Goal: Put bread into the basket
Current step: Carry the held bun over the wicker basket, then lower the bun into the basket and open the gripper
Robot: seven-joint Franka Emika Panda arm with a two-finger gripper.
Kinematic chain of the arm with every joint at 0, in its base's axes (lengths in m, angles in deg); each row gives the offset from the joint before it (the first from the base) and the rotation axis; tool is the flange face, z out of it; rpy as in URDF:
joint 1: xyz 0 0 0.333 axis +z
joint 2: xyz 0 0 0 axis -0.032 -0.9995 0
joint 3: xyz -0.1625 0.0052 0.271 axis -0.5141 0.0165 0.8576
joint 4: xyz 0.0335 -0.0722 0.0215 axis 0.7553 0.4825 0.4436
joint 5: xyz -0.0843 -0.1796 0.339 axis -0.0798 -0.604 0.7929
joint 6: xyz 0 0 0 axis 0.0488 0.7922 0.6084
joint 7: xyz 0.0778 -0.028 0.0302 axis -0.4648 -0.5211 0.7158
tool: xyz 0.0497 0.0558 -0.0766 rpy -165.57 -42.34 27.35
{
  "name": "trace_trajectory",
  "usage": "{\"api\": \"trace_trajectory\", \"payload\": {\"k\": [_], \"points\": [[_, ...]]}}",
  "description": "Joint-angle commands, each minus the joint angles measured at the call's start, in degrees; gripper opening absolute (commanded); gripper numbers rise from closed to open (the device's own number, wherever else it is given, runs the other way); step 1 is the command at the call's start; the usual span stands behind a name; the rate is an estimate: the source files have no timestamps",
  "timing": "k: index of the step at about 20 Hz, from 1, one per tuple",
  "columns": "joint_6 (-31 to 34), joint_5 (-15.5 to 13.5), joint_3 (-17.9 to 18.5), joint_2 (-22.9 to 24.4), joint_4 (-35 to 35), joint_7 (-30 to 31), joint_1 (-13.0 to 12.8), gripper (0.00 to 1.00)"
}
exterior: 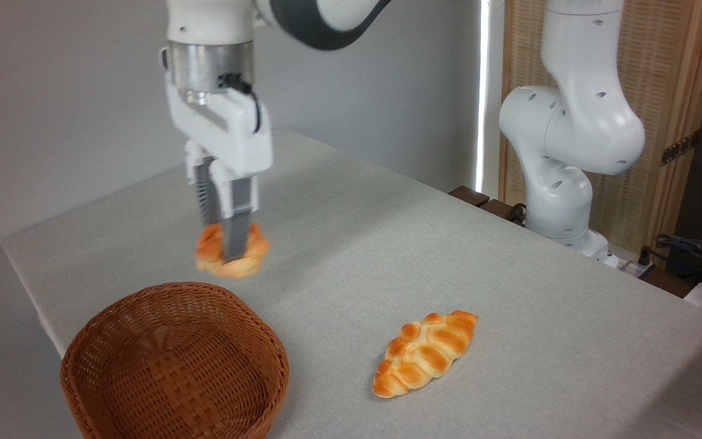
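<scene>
Orange-gold bread hangs off the counter, pinched in your hand; the near finger covers its middle, and hand & bun are both motion-blurred, so the knotted top is hard to read. It sits above & just behind the far rim of the wicker basket. Basket's bottom edge is cut off by the frame; what you see of the inside is bare weave. Braided loaf lies on the cloth to the right, well apart.

Small orange-golden bun hangs clear of the table, behind the basket; the round brown wicker basket sits front-left.
</scene>
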Motion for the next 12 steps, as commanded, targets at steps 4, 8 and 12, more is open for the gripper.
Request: {"api": "trace_trajectory", "payload": {"k": [4,8,12], "points": [[-11.97,1.4,-0.58,-7.94,-2.39,-0.34,-0.44,0.78],[-12.24,8.35,-3.21,-11.02,-2.21,0.19,-0.44,1.0],[-14.79,8.71,-3.83,-12.43,-2.12,0.36,-0.44,1.0]]}}
